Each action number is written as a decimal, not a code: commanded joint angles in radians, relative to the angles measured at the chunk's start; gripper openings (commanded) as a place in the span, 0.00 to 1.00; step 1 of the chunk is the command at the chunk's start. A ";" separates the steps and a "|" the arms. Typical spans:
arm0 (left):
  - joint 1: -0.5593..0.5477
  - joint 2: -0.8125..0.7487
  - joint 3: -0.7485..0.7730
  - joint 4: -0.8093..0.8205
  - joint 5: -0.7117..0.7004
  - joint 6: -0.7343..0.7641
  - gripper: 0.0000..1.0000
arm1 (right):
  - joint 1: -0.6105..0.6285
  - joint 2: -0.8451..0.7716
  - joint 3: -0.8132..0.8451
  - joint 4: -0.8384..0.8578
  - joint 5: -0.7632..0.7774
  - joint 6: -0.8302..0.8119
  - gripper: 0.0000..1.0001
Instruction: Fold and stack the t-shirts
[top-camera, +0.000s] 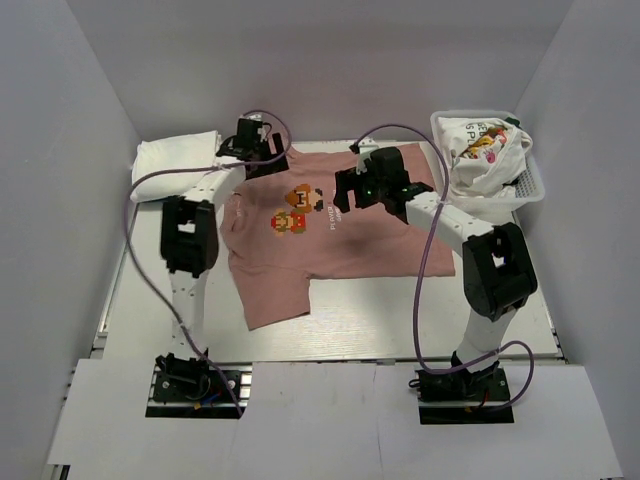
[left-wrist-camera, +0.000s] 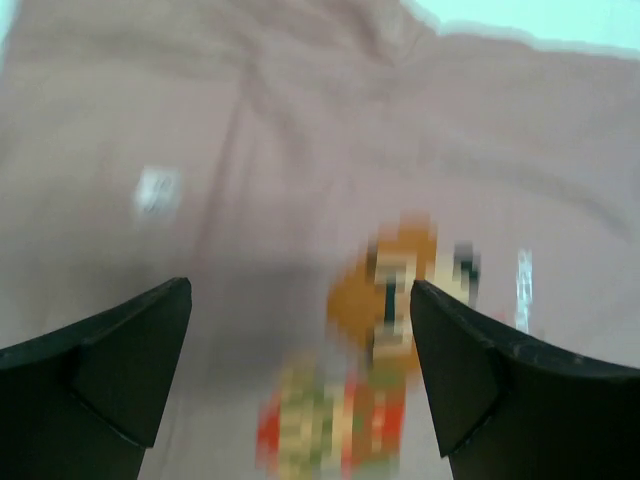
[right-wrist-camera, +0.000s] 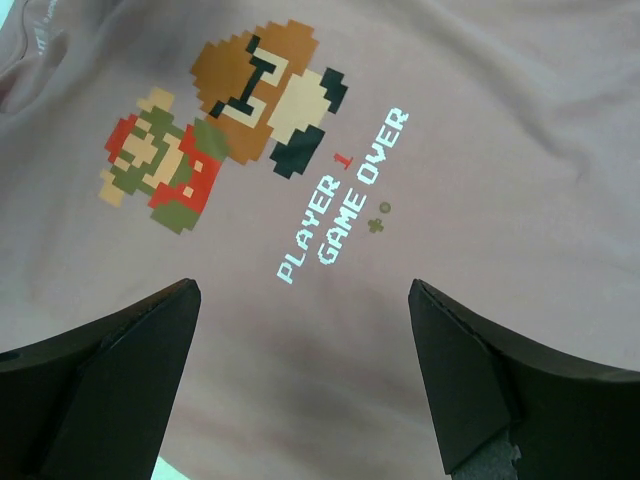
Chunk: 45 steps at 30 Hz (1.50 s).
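The dusty-pink t-shirt (top-camera: 330, 235) lies spread face up on the table, its pixel-art figures (top-camera: 295, 210) near the middle. My left gripper (top-camera: 258, 150) hovers open and empty over the shirt's far left shoulder; in the left wrist view the blurred print (left-wrist-camera: 390, 340) shows between the fingers (left-wrist-camera: 120, 350). My right gripper (top-camera: 350, 190) hovers open and empty over the chest, just right of the figures; its view shows the print (right-wrist-camera: 230, 120) and white lettering (right-wrist-camera: 345, 195). A white printed t-shirt (top-camera: 485, 150) lies bunched in the basket. A folded white t-shirt (top-camera: 178, 155) sits far left.
The white mesh basket (top-camera: 530, 190) stands at the back right corner. Grey walls close in the table on the left, back and right. Purple cables loop from both arms over the table.
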 joint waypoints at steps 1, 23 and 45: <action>-0.014 -0.411 -0.341 0.000 -0.126 -0.061 1.00 | -0.025 0.018 -0.006 0.011 -0.009 0.092 0.90; 0.006 -0.954 -1.306 0.115 -0.254 -0.450 0.94 | -0.030 0.127 -0.019 -0.010 0.145 0.123 0.90; 0.106 -0.800 -1.304 0.313 -0.134 -0.348 0.15 | -0.064 0.115 -0.100 -0.041 0.245 0.146 0.90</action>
